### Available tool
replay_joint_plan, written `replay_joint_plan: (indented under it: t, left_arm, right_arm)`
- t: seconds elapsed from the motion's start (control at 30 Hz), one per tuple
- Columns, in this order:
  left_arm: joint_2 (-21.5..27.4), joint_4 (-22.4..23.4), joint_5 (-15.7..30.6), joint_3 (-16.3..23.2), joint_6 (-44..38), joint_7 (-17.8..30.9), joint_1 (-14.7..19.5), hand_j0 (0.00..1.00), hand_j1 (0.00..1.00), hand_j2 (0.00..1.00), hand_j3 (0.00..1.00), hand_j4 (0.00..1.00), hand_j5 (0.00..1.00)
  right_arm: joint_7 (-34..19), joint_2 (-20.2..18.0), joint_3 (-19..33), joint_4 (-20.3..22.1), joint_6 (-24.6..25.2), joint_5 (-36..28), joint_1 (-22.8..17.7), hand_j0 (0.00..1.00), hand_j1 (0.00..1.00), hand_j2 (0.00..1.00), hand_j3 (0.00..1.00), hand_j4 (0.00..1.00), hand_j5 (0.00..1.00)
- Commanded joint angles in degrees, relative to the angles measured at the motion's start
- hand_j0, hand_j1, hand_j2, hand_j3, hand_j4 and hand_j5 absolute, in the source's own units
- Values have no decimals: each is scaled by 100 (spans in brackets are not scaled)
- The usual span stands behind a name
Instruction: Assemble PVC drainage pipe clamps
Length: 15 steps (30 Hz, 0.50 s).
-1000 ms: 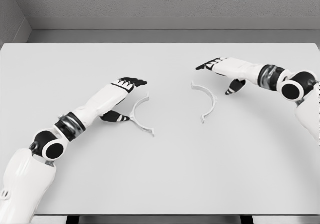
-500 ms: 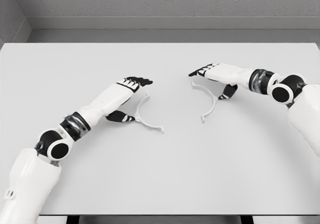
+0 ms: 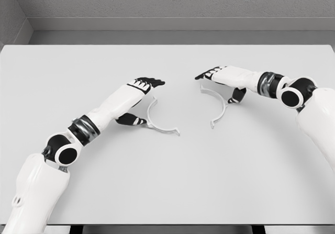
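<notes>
Head view: hands flank clamps point(image 3: 157, 120) (apart)

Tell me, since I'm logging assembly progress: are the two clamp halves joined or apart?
Apart. The left clamp half and the right clamp half lie separately on the table, bare surface between them.

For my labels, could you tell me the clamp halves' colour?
White, seen in the head view: left half, right half.

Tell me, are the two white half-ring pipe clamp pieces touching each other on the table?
Apart. In the head view, bare table shows between the left white half-ring clamp piece and the right white half-ring clamp piece.
</notes>
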State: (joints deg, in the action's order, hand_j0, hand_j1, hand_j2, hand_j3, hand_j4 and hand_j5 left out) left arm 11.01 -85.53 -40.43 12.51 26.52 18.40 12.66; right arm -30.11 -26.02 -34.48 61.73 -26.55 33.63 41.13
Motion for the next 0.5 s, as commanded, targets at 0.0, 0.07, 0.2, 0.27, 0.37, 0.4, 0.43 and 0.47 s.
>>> replay_joint_plan:
  t: [0.0, 0.07, 0.2, 0.27, 0.37, 0.4, 0.43, 0.47]
  left_arm:
    - [7, 1, 35, -38, -7, -3, 0, 100, 100, 100, 100, 100, 100]
    - [24, 1, 44, -65, -7, -3, -17, 100, 100, 100, 100, 100, 100]
    - [42, 10, 62, -74, 2, -3, -26, 100, 100, 100, 100, 100, 100]
    - [51, 37, 53, -74, -7, -3, -18, 100, 100, 100, 100, 100, 100]
    - [59, 89, 44, -65, -7, -3, -9, 100, 100, 100, 100, 100, 100]
    - [51, 98, 35, -56, -7, -3, -9, 100, 100, 100, 100, 100, 100]
    - [59, 107, 35, -47, -7, -3, 0, 100, 100, 100, 100, 100, 100]
    - [59, 107, 35, -38, -7, -3, 0, 100, 100, 100, 100, 100, 100]
  right_arm:
    - [-3, 1, 2, 23, 10, -32, 0, 100, 100, 100, 100, 100, 100]
    - [-3, 27, 2, 32, 10, -41, 0, 100, 100, 100, 100, 100, 100]
    - [-21, 27, 2, 50, 10, -85, 0, 100, 100, 100, 100, 100, 100]
    - [-47, 62, 2, 58, 1, -102, 0, 100, 100, 100, 100, 100, 100]
    - [-47, 62, 2, 76, 10, -111, 0, 100, 100, 100, 100, 100, 100]
    - [-56, 62, 2, 76, 1, -111, 0, 100, 100, 100, 100, 100, 100]
    - [-56, 62, 2, 76, 1, -111, 0, 100, 100, 100, 100, 100, 100]
    - [-56, 62, 2, 76, 10, -111, 0, 100, 100, 100, 100, 100, 100]
